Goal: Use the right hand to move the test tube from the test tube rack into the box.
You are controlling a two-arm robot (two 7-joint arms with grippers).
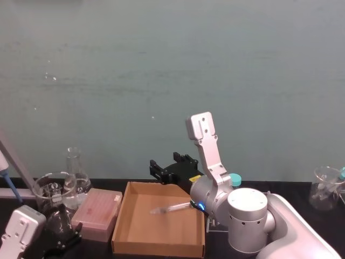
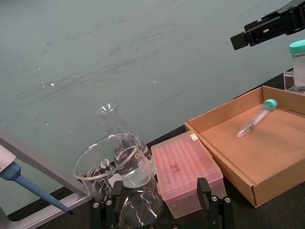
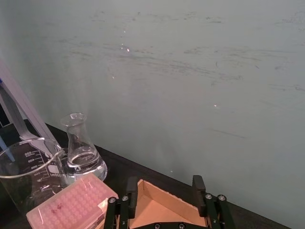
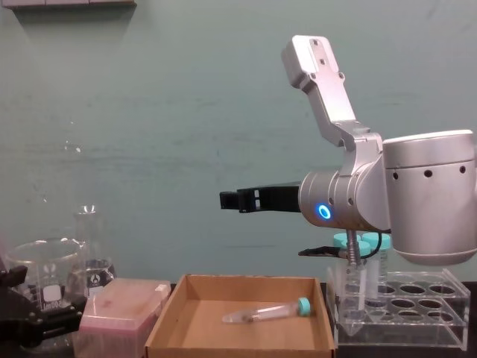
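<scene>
Low centre of the chest view: the test tube (image 4: pixel 267 312) lies on its side on the floor of the box (image 4: pixel 165 327), teal cap toward the test tube rack (image 4: pixel 417 317).

Above it the right hand (image 4: pixel 232 200) hovers with jaws apart, holding nothing; the left gripper (image 2: pixel 162 202) sits open by the beaker (image 2: pixel 112 164) at lower left. Likely light, stiff and slick, the tube would grip best mid-body. Low walls leave open room overhead.

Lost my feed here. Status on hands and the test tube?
Right hand open, empty, raised above the box. Test tube lying flat inside box, out of rack. Left hand parked low by beaker. Nothing obstructing.
</scene>
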